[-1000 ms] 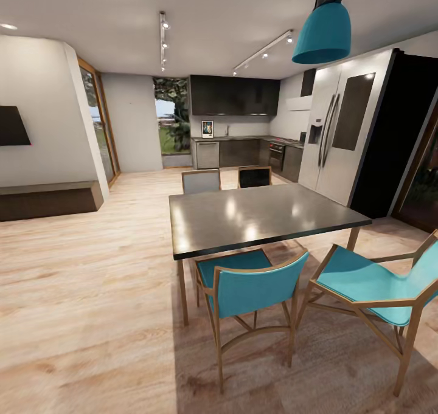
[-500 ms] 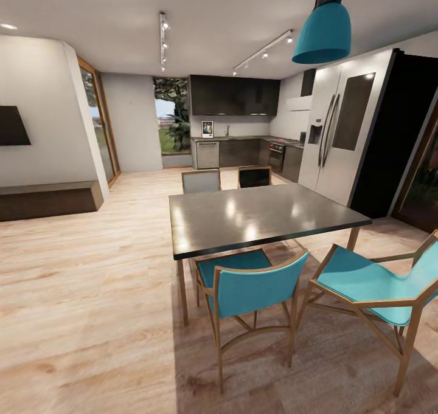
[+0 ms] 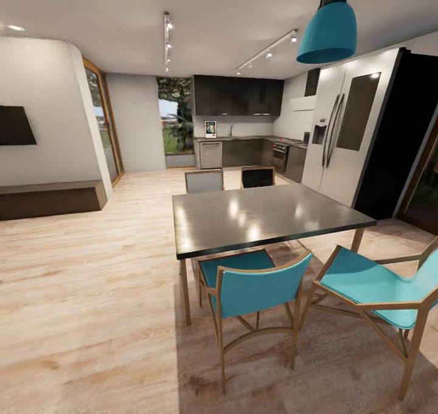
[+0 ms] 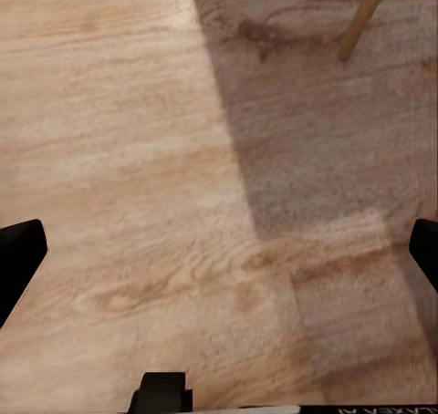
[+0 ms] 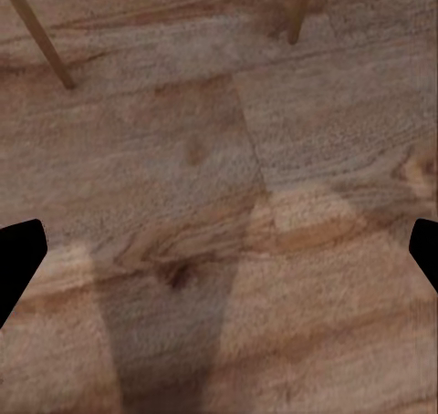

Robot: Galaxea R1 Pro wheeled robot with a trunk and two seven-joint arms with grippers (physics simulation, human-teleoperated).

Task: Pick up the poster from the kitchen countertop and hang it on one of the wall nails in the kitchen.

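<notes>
Left gripper (image 4: 219, 250) pointed straight down at the wood floor (image 4: 109, 159), fingers spread wide at the frame edges, nothing between them; a thin chair leg (image 4: 363, 17) stood on the shadowed part of the floor. Right gripper (image 5: 219, 241) was posed the same way, aimed down at the floor, fingers wide apart and empty, two thin legs visible ahead of it. In the head view, going left to right: a dark panel (image 3: 15, 125) on the white wall, a low dark bench (image 3: 48, 198) below it, a tall glazed door, then the far kitchen. The poster (image 3: 210, 129) stood upright on the kitchen countertop (image 3: 243, 138), against the back wall, at the worktop's left end, far from the robot. Nearer was the dark dining table (image 3: 267, 216) with teal chairs (image 3: 258, 292) tucked at it, a teal lamp (image 3: 328, 31) overhead, and a steel fridge (image 3: 340, 134) on the right. Wall nails were too small to make out.
</notes>
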